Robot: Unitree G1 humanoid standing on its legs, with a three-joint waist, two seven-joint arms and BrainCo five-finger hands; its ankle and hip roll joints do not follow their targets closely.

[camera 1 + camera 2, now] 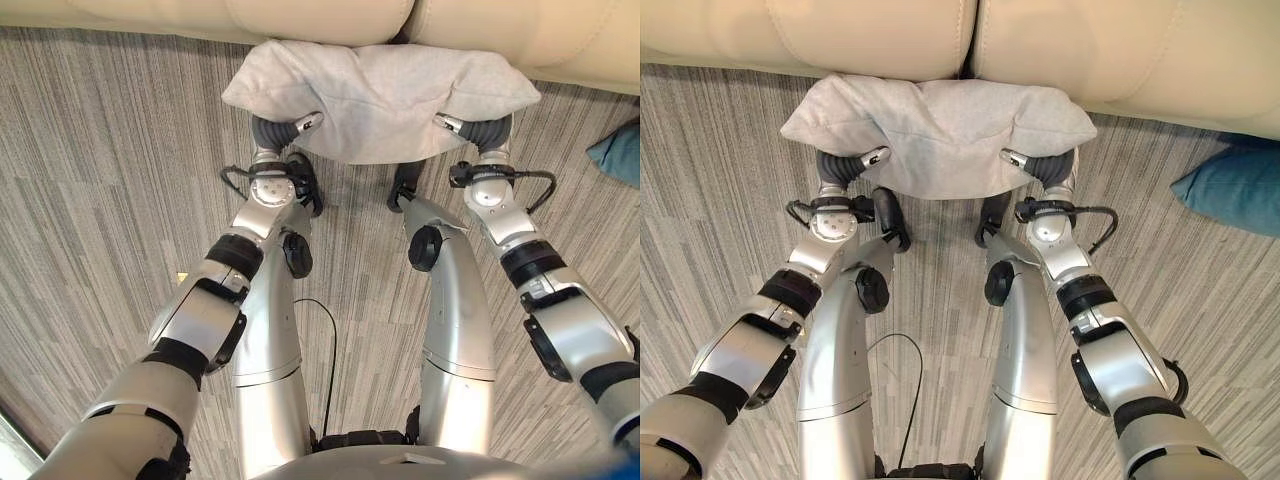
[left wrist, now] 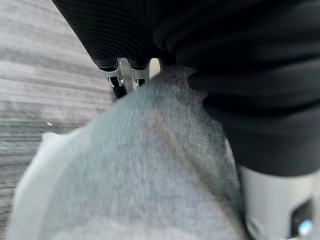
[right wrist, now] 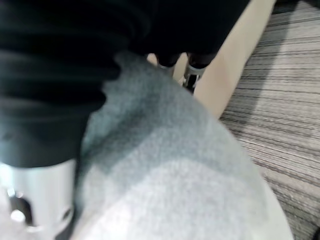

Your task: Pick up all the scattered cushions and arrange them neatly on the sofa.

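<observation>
I'm looking down at the cream sofa (image 1: pixel 890 35) running along the far edge, with striped grey carpet (image 1: pixel 720 180) below it. I'm holding a grey cushion (image 1: pixel 940 135) off the floor, just in front of the sofa, left hand (image 1: pixel 852 165) and right hand (image 1: pixel 1038 165) each pinching its near edge. A teal cushion (image 1: pixel 1235 190) is lying on the carpet, far right.

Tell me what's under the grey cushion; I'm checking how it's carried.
Both hands reach beneath the grey cushion: left hand, right hand, thumbs on top. Their fingers are partly hidden under it. The cream sofa lies behind.
</observation>
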